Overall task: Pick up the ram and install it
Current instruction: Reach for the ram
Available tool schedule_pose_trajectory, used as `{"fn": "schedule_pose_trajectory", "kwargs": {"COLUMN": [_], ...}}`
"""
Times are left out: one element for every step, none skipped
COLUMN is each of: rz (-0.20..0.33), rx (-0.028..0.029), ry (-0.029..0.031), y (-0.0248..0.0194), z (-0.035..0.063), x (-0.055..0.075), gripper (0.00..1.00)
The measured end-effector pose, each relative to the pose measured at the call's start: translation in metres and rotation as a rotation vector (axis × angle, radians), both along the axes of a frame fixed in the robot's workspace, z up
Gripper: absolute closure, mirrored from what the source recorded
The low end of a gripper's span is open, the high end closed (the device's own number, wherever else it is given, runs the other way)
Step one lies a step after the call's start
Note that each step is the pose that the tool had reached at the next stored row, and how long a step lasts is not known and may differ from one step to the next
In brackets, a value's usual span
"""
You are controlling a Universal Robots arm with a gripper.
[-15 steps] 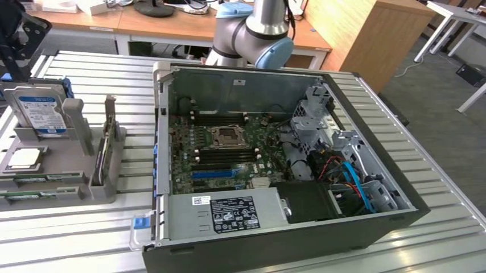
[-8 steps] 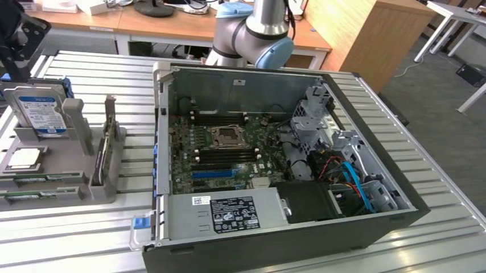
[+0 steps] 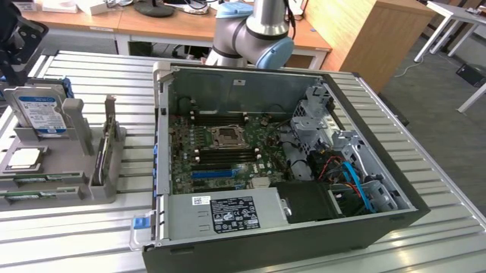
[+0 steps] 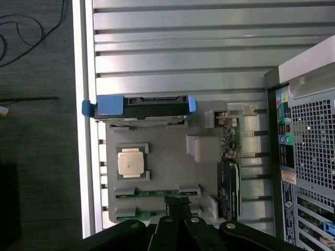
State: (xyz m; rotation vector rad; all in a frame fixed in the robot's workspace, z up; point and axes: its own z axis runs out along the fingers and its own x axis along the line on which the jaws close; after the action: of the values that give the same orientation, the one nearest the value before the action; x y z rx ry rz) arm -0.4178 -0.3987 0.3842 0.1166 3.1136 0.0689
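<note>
Two green ram sticks lie edge-up in slots at the near end of a grey holder (image 3: 95,191), at the exterior view's left. One ram stick (image 3: 34,179) sits just behind the other (image 3: 31,195). In the wrist view my gripper (image 4: 177,205) hangs well above the holder, over the ram stick (image 4: 152,193). Its dark fingers are shut together and hold nothing. The second ram stick (image 4: 125,213) is partly hidden behind the gripper body. The open computer case (image 3: 379,222) lies on its side, with its motherboard (image 3: 220,153) exposed.
The holder also carries a silver hard drive with a blue label (image 3: 42,114) (image 4: 141,107), a square processor chip (image 3: 23,158) (image 4: 131,162) and a card with a metal bracket (image 3: 106,142) (image 4: 230,178). The case (image 4: 309,146) stands beside the holder on a slatted metal table (image 3: 91,239).
</note>
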Motion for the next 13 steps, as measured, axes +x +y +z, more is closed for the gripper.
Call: {"fn": "schedule_pose_trajectory", "kwargs": {"rz": [0.0, 0.0, 0.0, 0.0, 0.0, 0.0, 0.0, 0.0, 0.0, 0.0, 0.0, 0.0, 0.0], "rx": [-0.0001, -0.0001, 0.0, -0.0001, 0.0, 0.0, -0.0001, -0.0001, -0.0001, 0.0, 0.0, -0.0001, -0.0001], "ry": [0.0, 0.0001, 0.0, 0.0, 0.0001, 0.0, 0.0, 0.0, 0.0, 0.0001, 0.0001, 0.0, 0.0001], "y": [-0.0011, -0.0022, -0.0033, -0.0045, -0.0057, -0.0069, -0.008, -0.0091, -0.0103, -0.0114, -0.0128, -0.014, -0.015], "z": [0.0, 0.0001, 0.0, 0.0, 0.0, 0.0, 0.0, 0.0, 0.0, 0.0, 0.0, 0.0, 0.0001], "x": [0.0, 0.0, 0.0, 0.0, 0.0, -0.001, -0.001, -0.001, -0.001, -0.001, -0.001, -0.001, -0.002], "gripper": [0.89, 0.89, 0.89, 0.89, 0.89, 0.89, 0.89, 0.89, 0.89, 0.89, 0.89, 0.89, 0.89]}}
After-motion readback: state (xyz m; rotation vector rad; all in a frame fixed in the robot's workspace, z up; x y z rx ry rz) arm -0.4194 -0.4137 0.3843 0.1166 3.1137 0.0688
